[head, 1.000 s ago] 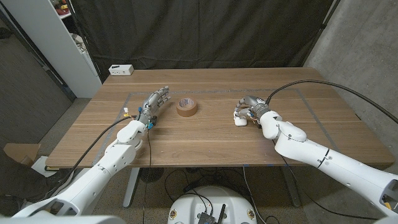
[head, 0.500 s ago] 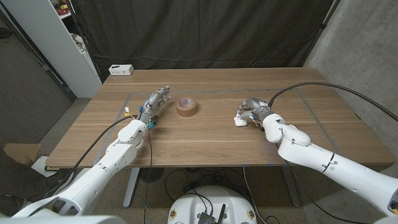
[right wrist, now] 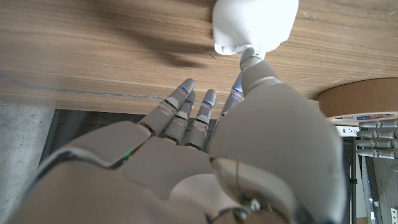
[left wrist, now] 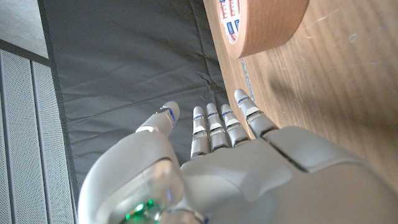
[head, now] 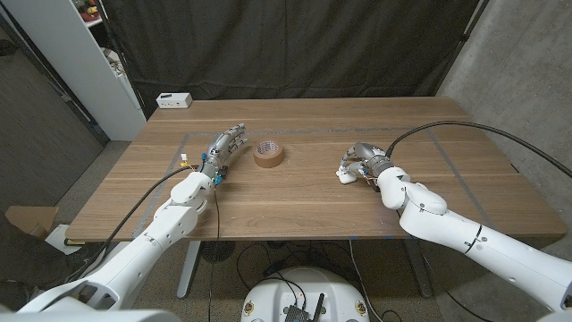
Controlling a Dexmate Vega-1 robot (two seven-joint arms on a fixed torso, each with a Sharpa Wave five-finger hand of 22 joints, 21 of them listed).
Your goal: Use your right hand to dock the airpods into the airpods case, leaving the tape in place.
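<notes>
I am working over a brown wooden table (head: 295, 192) with a faint taped rectangle on its top, a black curtain hanging behind it and a white shelf unit (head: 67, 63) in the upper left of the head view. A small white box (head: 173, 100) sits at the table's far left corner.

The only container I see is the white rounded airpods case (head: 344, 175), right of centre in the head view; in the right wrist view the case (right wrist: 254, 25) sits on the wood at the top of the picture. I cannot tell whether it is open or what is inside it.

My right hand (head: 364, 161) is at the case, fingers curled towards it, and in the right wrist view a fingertip (right wrist: 247, 57) touches its lower edge. Whether the hand actually grips the case I cannot tell.

The brown roll of tape (head: 268, 153) lies flat near the middle of the frame, well apart from the case. My left hand (head: 221, 150) lies just left of the tape with its fingers straight, holding nothing.

Bare wood stretches between tape and case, and along the near edge at the bottom of the frame.
</notes>
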